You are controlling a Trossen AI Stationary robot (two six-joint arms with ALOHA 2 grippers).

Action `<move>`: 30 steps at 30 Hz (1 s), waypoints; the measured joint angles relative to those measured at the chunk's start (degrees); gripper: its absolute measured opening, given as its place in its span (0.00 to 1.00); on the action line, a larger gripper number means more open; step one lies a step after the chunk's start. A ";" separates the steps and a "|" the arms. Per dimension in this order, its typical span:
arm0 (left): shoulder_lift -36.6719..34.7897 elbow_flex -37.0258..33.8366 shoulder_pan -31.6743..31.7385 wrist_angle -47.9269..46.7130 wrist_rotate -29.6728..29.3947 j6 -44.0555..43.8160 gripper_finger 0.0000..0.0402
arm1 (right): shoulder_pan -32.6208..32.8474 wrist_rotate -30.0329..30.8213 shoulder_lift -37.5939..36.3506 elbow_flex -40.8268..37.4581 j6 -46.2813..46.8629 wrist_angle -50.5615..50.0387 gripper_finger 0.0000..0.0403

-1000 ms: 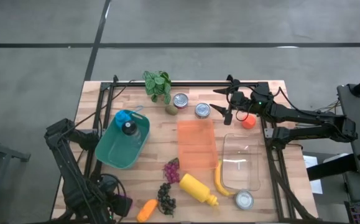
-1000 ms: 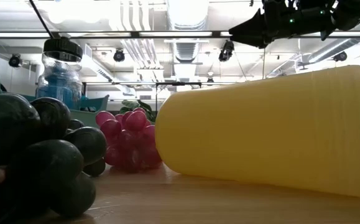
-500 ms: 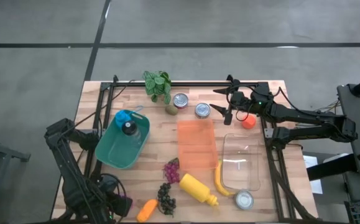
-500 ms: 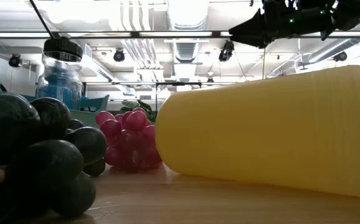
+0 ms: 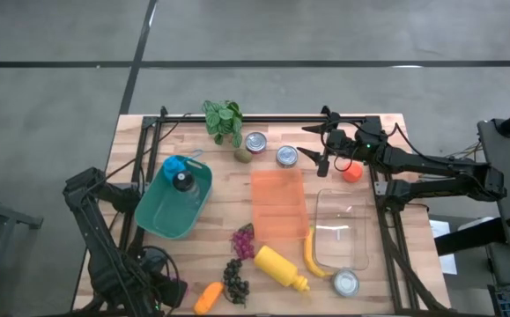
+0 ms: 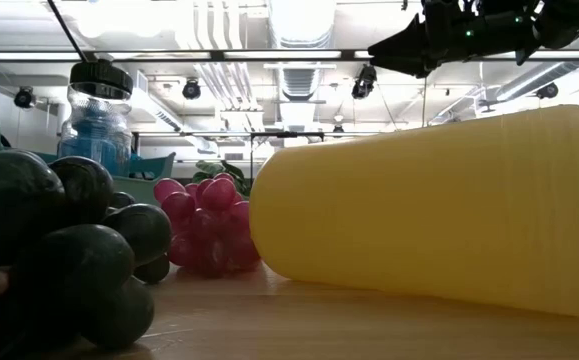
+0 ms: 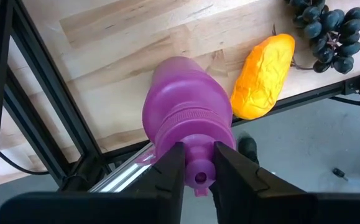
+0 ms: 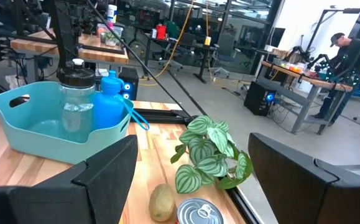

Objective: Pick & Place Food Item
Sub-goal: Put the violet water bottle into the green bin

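No text, label, brand, number or sign can be read in any of the views; the tops of the cans (image 5: 255, 142) beside the plant (image 5: 224, 120) show bare metal only, and the yellow bottle (image 5: 280, 267) near the grapes carries no legible marking
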 joint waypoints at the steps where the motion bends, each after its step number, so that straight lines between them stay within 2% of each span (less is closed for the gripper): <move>1: 0.00 0.00 0.00 0.00 0.00 0.00 0.19 | 0.02 0.01 -0.01 0.01 0.00 0.00 0.76; 30: -2.11 0.34 -0.04 -1.37 0.20 -0.14 0.19 | 0.00 0.00 -0.01 0.00 0.00 0.00 0.76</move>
